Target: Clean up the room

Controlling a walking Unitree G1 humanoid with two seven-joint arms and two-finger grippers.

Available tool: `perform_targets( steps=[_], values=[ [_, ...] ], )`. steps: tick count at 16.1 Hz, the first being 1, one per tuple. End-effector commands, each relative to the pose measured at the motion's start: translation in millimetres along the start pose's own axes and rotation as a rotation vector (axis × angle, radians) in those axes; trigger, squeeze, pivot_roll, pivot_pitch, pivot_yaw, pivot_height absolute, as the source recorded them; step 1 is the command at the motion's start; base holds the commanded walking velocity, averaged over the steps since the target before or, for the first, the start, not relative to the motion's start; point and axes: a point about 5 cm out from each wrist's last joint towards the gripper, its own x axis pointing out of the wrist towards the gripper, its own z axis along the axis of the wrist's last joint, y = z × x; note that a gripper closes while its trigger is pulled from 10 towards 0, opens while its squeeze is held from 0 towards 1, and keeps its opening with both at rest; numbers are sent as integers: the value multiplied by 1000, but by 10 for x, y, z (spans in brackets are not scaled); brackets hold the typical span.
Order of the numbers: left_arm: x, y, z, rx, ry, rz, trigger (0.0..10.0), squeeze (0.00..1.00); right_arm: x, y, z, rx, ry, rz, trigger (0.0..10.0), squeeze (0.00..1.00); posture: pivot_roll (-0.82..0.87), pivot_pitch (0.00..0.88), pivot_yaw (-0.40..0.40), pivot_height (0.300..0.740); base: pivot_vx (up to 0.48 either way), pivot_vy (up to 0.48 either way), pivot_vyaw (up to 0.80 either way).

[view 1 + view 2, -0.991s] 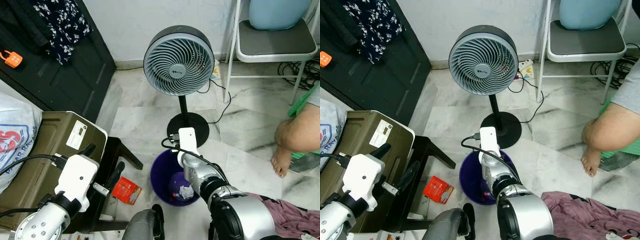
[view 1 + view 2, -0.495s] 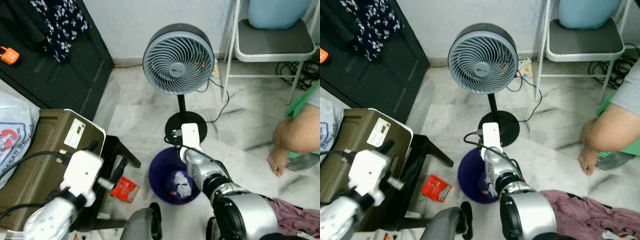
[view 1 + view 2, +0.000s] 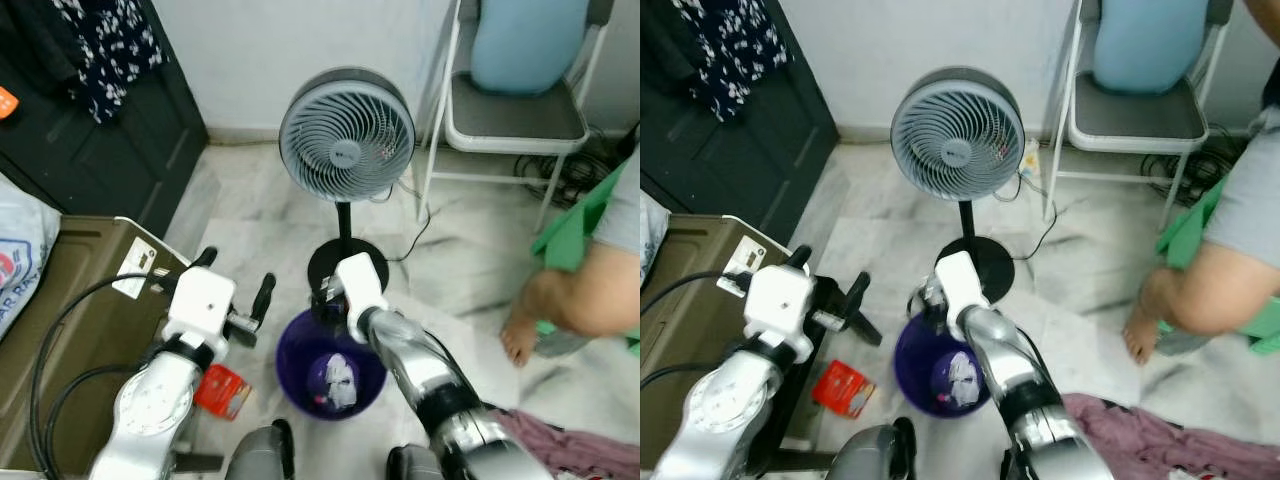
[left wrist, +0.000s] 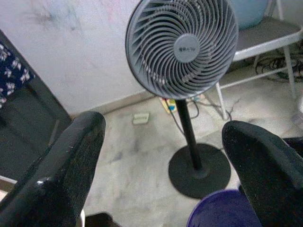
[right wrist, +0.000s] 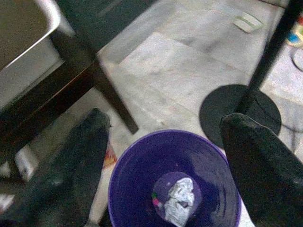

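The pale marble-patterned floor carries everything here, and the biggest thing at the left is an olive-brown hard case with a white edge, on a dark wooden table beside a dark wooden door hung with a flowered cloth. A white metal folding chair with a grey seat stands against the wall, a pale blue cushion on it, out of the walkway. A person's bare leg and foot are at the right, near a heap of purplish cloth on the floor.

A grey round pedestal fan on a black stem and disc base stands in the middle. Just in front of its base sits the round purple plastic bin, open-topped and set where rubbish can be dropped straight in; a crumpled white scrap of paper already lies at its bottom.

The right pincer hangs directly over the bin's mouth with its black fingers spread wide and nothing between them, which reads as a drop completed rather than a grasp. The left pincer is raised beside the case, also wide and empty, aimed toward the fan.

A small red flat packet lies on the floor just beside the bin, between it and the case; it looks like the next piece of litter to collect.
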Motion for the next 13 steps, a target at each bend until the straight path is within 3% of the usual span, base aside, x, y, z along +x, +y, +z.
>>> perform_targets(
  steps=[1, 3, 5, 7, 11, 13],
  values=[
    [1, 13, -50, 10, 10, 29, 10000, 0, -64, 74, 127, -80, -60, 87, 10000, 1000, -16, 42, 66, 740, 0, 0, 0],
    [33, -7, -97, -7, 0, 58, 10000, 0, -280, -26, 127, -153, -109, 93, 10000, 1000, -34, 10, 43, 740, 0, 0, 0],
    [52, 1, -147, -19, -11, 105, 10000, 0, -447, -230, 271, -128, -165, -9, 10000, 1000, -50, 0, 14, 740, 0, 0, 0],
    [53, 32, -171, -34, -12, 140, 10000, 0, -577, -320, 232, -87, -158, -68, 10000, 1000, -58, 0, 6, 740, 0, 0, 0],
    [65, 26, -204, -48, -21, 138, 10000, 0, -766, -221, 195, -84, -151, 0, 10000, 1000, -82, 0, 25, 740, 0, 0, 0],
    [90, 24, -197, -60, -33, 133, 10000, 0, -773, -232, 293, -96, -207, -46, 10000, 1000, -85, 0, 31, 740, 0, 0, 0]
  ],
)
